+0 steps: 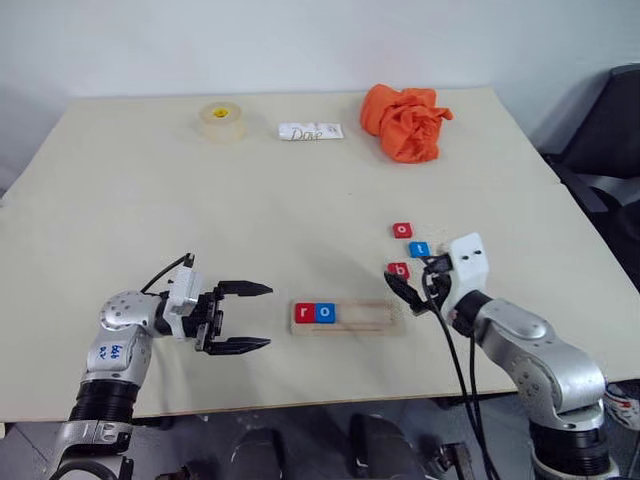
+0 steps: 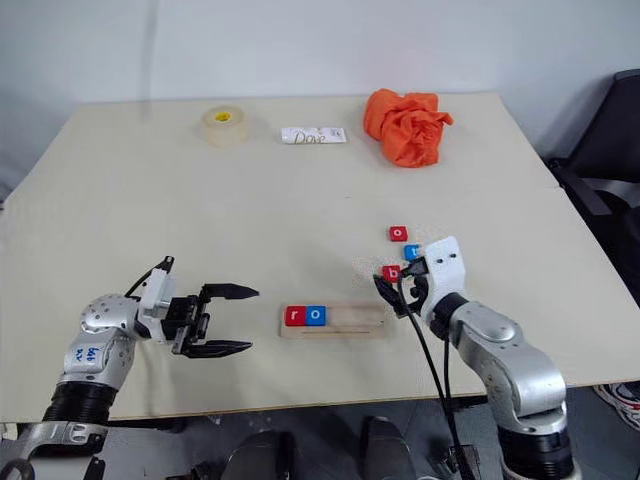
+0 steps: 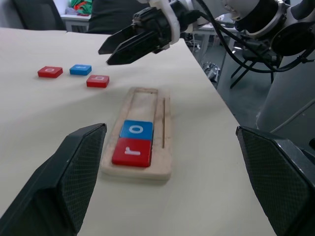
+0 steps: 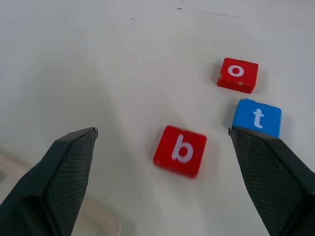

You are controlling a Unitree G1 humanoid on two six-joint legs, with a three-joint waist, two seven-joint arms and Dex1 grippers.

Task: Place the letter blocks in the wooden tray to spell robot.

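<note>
Letter blocks r and o already fill the left end of the wooden tray (image 1: 347, 316), while the red b block (image 4: 180, 150) lies flat on the table just past the tray's right end, with the blue t block (image 4: 257, 117) and the red o block (image 4: 238, 74) just beyond it. The right gripper (image 4: 162, 184) hangs over the b with jaws wide, so I judge it should descend squarely and pinch opposite edges of this thin, smooth tile. The left gripper (image 1: 243, 317), also wide and empty, waits left of the pale, grooved tray.
</note>
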